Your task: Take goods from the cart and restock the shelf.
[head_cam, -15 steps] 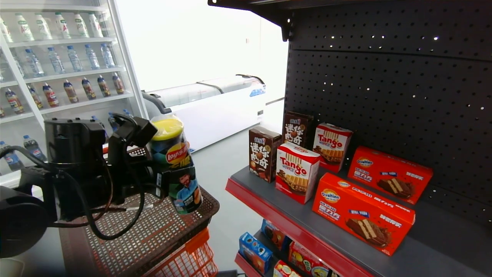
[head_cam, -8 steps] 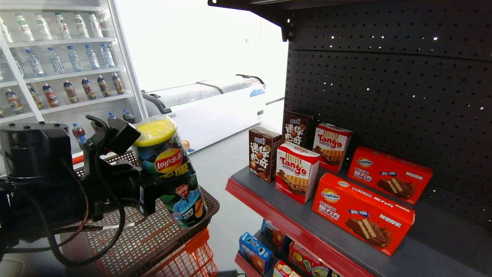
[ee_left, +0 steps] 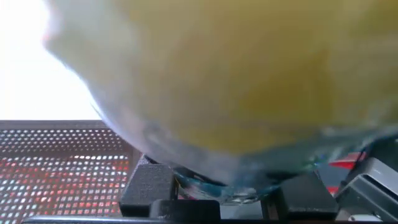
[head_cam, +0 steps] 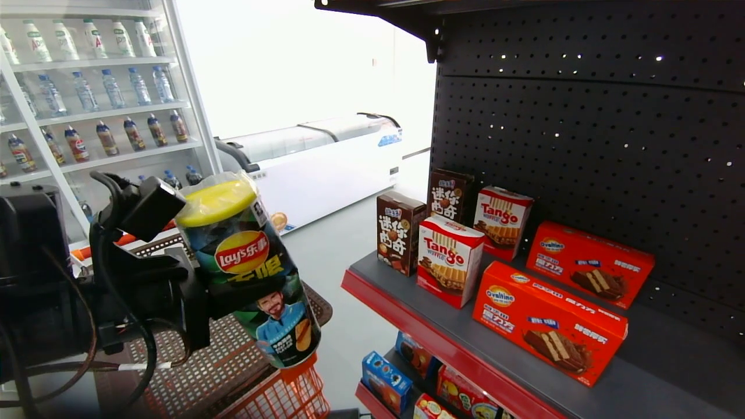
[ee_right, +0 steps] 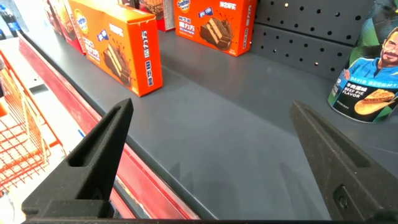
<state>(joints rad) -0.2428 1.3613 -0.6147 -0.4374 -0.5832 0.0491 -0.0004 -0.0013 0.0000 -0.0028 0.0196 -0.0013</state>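
A tall chips can (head_cam: 247, 270) with a yellow lid hangs tilted above the red cart basket (head_cam: 221, 372), with my left gripper (head_cam: 218, 298) shut around its middle. In the left wrist view the yellow lid (ee_left: 249, 74) sits close up, with black fingers (ee_left: 146, 186) on either side below it. My right gripper (ee_right: 211, 168) is open over bare grey shelf board (ee_right: 236, 124), nothing between its fingers. A second chips can (ee_right: 370, 74) stands on that board by the pegboard.
The grey shelf (head_cam: 640, 378) with a red front edge carries brown boxes (head_cam: 398, 233), red-white wafer boxes (head_cam: 449, 262) and orange boxes (head_cam: 547, 323). More goods sit on the lower shelf (head_cam: 387, 381). A drinks cooler (head_cam: 87, 99) stands behind the cart.
My left arm has carried the chips can nearer the head camera, drifting left; the can tilts more now. The shelf goods have not moved.
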